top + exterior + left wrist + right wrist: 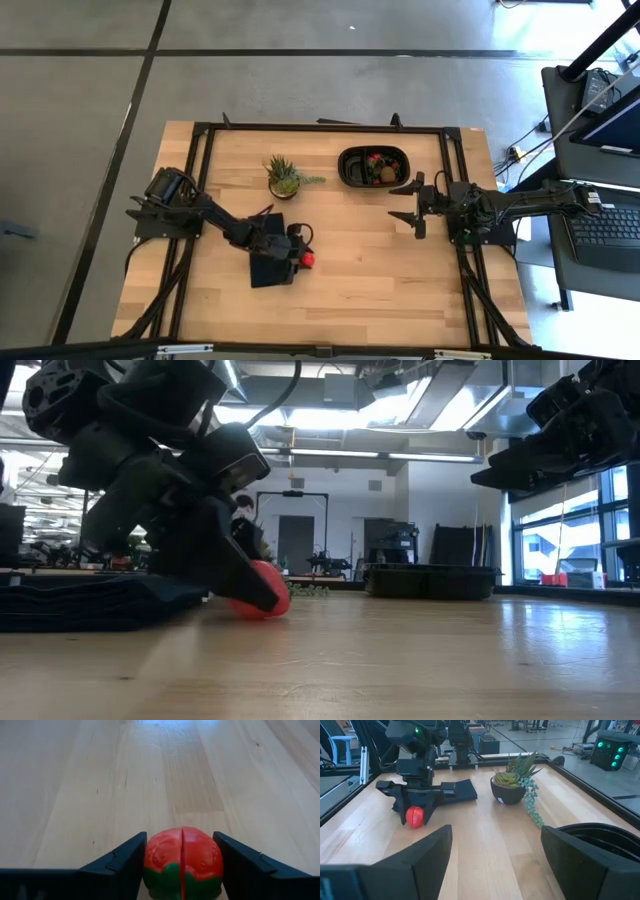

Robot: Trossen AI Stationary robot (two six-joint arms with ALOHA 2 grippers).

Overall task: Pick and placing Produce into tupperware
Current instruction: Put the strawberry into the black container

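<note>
The left gripper (303, 259) sits low on the table, fingers closing against a red strawberry (182, 863) between them, ready to lift. The right gripper (408, 204) waits wide open just beside the tupperware (372, 167).

Wooden table (350, 270), potted plant (284, 177), tupperware (371, 166), dark pad (268, 262), strawberry (308, 259)

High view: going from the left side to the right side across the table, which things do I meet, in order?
Left gripper around a red strawberry → potted plant is skipped, as it overlaps them → black container holding fruit → right gripper, open beside the container.
</note>
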